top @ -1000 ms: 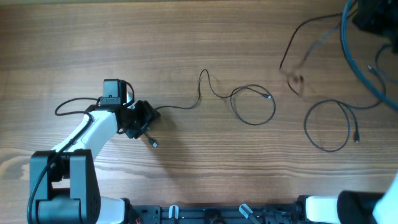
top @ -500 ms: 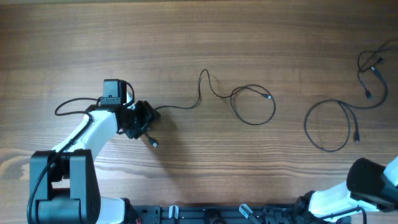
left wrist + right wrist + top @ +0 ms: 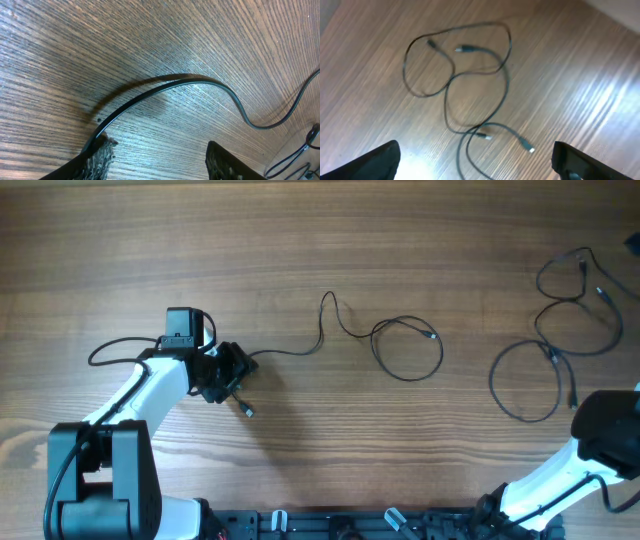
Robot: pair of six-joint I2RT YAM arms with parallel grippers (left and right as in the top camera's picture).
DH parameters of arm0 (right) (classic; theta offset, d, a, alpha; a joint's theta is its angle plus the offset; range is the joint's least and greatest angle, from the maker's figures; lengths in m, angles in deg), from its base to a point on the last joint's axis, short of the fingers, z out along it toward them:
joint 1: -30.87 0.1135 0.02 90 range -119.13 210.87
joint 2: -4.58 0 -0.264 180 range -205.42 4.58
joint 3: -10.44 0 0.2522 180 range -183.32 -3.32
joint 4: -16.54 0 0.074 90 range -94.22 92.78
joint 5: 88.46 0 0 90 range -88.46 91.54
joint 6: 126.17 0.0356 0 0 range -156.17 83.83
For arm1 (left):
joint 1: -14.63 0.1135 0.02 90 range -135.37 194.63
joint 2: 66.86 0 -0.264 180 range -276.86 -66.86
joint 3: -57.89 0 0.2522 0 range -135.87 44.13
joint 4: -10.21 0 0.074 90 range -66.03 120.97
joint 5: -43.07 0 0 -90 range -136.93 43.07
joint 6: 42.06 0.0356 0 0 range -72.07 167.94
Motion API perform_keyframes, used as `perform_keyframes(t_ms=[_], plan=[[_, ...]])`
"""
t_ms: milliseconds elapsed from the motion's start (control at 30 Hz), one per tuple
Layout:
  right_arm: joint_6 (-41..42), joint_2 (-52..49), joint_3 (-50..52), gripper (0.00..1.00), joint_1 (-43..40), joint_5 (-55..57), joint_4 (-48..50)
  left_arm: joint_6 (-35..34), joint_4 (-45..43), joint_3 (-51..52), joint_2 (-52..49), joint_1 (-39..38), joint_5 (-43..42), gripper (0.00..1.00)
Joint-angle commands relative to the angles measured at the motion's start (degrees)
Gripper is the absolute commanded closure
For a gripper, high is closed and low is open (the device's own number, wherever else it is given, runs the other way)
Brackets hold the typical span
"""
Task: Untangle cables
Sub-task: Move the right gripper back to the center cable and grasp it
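Note:
A thin black cable [image 3: 320, 340] runs from my left gripper [image 3: 228, 370] to a loop [image 3: 441, 352] at mid-table; its plug end [image 3: 247, 412] lies just below the gripper. In the left wrist view that cable [image 3: 200, 80] curves across the wood and ends against one of the fingers [image 3: 97, 157]. The left gripper [image 3: 159, 152] is open, with bare wood between the jaws. At the right, more black cables [image 3: 491, 385] lie in overlapping loops [image 3: 541, 278]. My right gripper [image 3: 476, 150] hangs open above those cables [image 3: 509, 50], holding nothing.
The right arm's elbow [image 3: 605, 430] sits at the lower right corner. The left arm's own lead [image 3: 110, 345] loops out to its left. Loose plugs [image 3: 527, 147] lie among the right-hand cables, close to the table's right edge.
The right gripper has opened and let its cables go; they dropped and settled into loops at the right, and the arm swung down to the lower right. The left arm has not moved.

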Motion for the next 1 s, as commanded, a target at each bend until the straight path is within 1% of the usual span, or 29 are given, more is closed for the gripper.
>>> perform_keyframes(t_ms=[0,33,100,167,200,267,333,400,467,600,667,733,800,867,900,933,967], plan=[[-6.34,-0.9,-0.02,0.0,0.0,-13.16,-0.76,0.9,0.66,0.66,-0.39,0.39,2.27,0.37],[-10.08,-0.9,-0.02,0.0,0.35,-19.21,-1.6,0.9,0.63,0.66,-0.39,0.39,2.27,0.37],[-15.69,-0.9,-0.02,0.0,2.03,-26.62,-3.3,0.9,0.44,0.66,-0.39,0.39,2.27,0.37],[-19.82,-0.9,-0.02,0.0,4.96,-28.63,-5.25,0.87,0.02,0.66,-0.39,0.39,2.27,0.37],[-21.97,-0.92,0.09,0.0,7.8,-28.63,-6.71,0.9,-0.02,0.66,-0.39,0.39,2.27,0.37],[-23.63,-0.94,0.5,0.0,11.69,-28.63,-7.08,0.9,-0.02,0.66,-0.39,0.39,2.27,0.37],[-25.09,-1.01,2.58,0.0,18.12,-28.13,-6.78,0.9,0.04,0.66,-0.39,0.39,2.27,0.37],[-25.0,-1.01,7.78,0.01,24.46,-27.47,-4.72,0.9,0.09,0.66,-0.39,0.39,2.27,0.37],[-23.61,-1.01,12.85,0.05,28.55,-27.5,-1.9,0.92,0.24,0.66,-0.39,0.39,2.27,0.37],[-19.93,-1.01,23.37,0.06,35.45,-27.54,4.66,0.92,0.42,0.66,-0.39,0.39,2.27,0.37],[-19.43,-1.01,29.73,0.11,39.63,-27.47,9.18,0.92,0.44,0.66,-0.39,0.39,2.27,0.37],[-17.0,-1.01,34.69,0.17,42.51,-26.14,13.09,0.92,0.44,0.66,-0.39,0.39,2.27,0.37],[-15.87,-1.01,40.37,0.22,45.48,-24.63,19.39,0.92,0.44,0.66,-0.39,0.39,2.27,0.37],[-15.87,-1.01,45.03,0.34,47.69,-22.95,25.7,0.9,0.44,0.66,-0.39,0.39,2.27,0.37],[-15.85,-1.01,48.33,0.44,49.2,-21.24,30.29,0.92,0.46,0.66,-0.39,0.39,2.27,0.37],[-15.63,-1.01,50.71,0.5,50.25,-20.11,33.73,0.92,0.46,0.66,-0.39,0.39,2.27,0.37],[-14.49,-1.01,52.5,0.51,51.01,-19.08,36.57,0.92,0.46,0.66,-0.39,0.39,2.27,0.37]])
